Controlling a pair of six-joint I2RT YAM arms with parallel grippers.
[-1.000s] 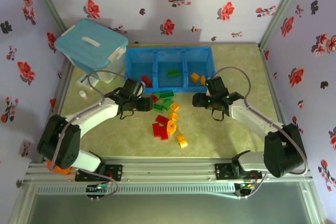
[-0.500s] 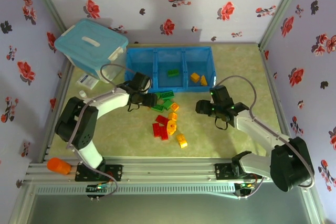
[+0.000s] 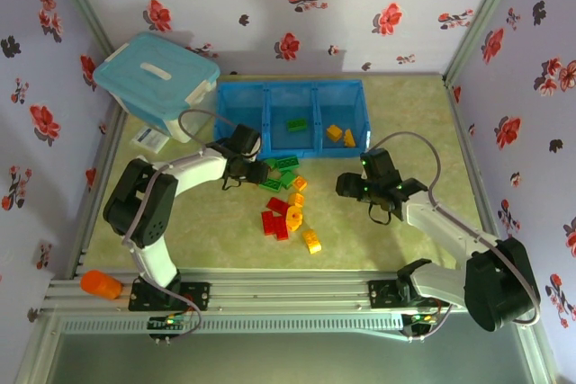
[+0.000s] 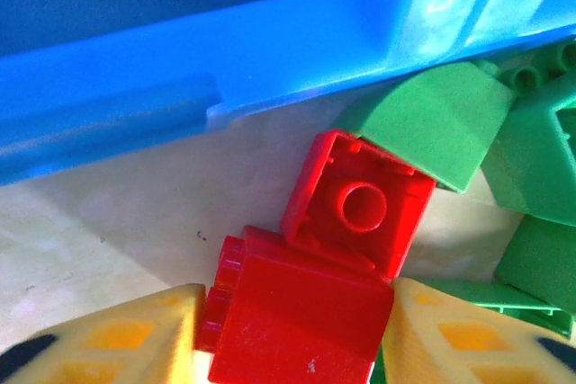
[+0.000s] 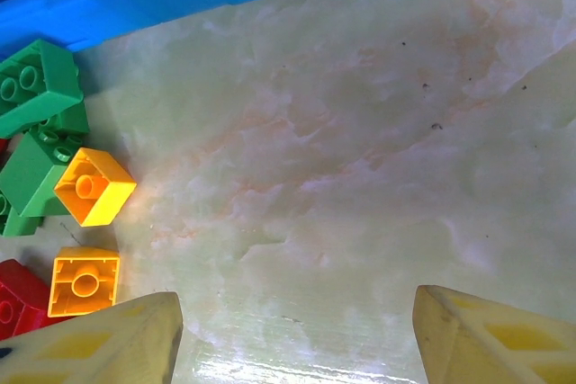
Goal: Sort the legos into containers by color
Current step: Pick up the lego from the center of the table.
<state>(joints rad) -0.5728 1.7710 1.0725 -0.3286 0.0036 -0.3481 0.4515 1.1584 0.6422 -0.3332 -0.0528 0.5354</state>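
Fingertips (image 4: 117,348) of left gripper (image 4: 295,341) closing around red brick (image 4: 297,312), which lies just beside blue tray (image 4: 180,69) front wall, touching an upturned red brick (image 4: 358,202) and green bricks (image 4: 432,119). Left arm reaches forward, low over the pile. Right gripper (image 5: 292,334), jaws spread wide, hangs low over bare table (image 5: 360,132) with arm stretched forward; yellow bricks (image 5: 94,188) lie near on its left.

Legos (image 4: 355,209): glossy, smooth plastic. Tray (image 4: 135,87): blue plastic, slight sheen. Table (image 5: 360,132): pale marbled, smooth, faintly glossy. Rail (image 3: 288,290): ribbed metal.
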